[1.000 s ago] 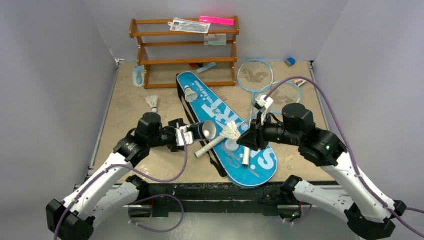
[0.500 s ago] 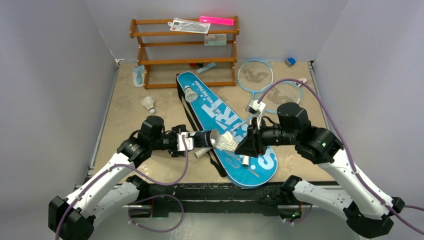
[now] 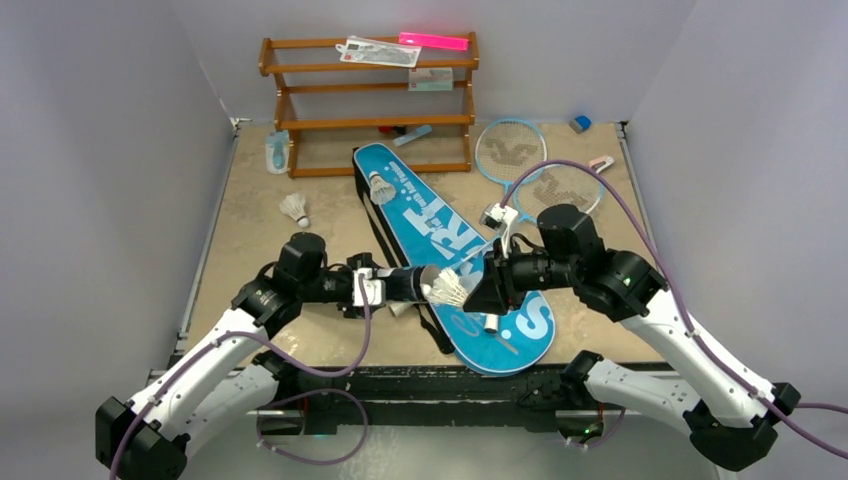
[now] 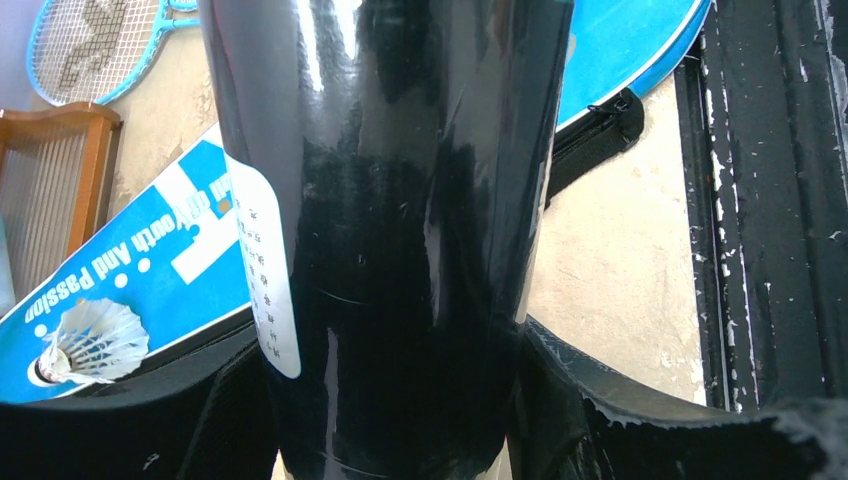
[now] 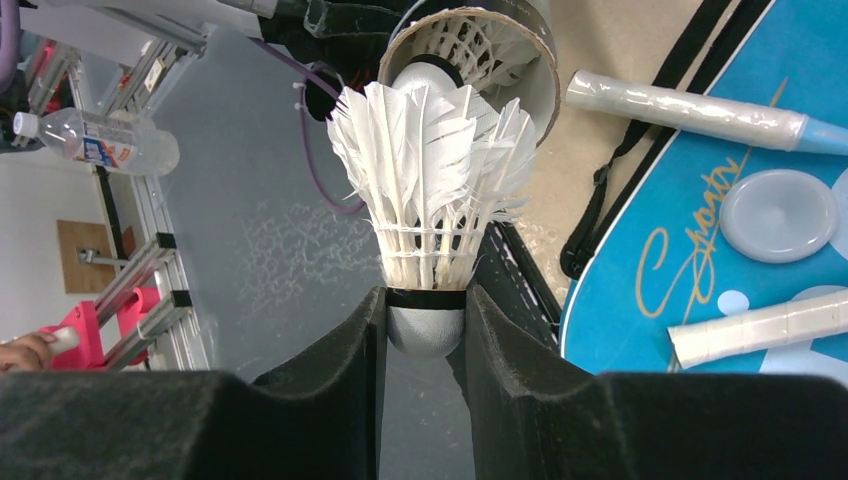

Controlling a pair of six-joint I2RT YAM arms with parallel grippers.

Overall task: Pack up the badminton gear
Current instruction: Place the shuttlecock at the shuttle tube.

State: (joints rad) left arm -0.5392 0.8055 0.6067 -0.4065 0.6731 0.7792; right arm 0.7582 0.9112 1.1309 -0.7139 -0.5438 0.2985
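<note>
Two axes nearly line up; my left gripper point(image 3: 372, 287) clasps the black tube point(image 3: 405, 283) tilted up, mouth rightward; my right gripper point(image 5: 425, 305) pinches the shuttlecock point(image 5: 430, 190) by its cork, feathers at that mouth.

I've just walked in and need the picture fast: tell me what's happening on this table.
The left pincer holds the black tube tilted up, its open mouth facing the right arm. The right pincer grips a white shuttlecock by its cork, feathers toward that mouth and close to it; a second shuttlecock sits inside. A third shuttlecock lies on the blue bag, a fourth shuttlecock on the table. Both rackets lie unpacked.
</note>
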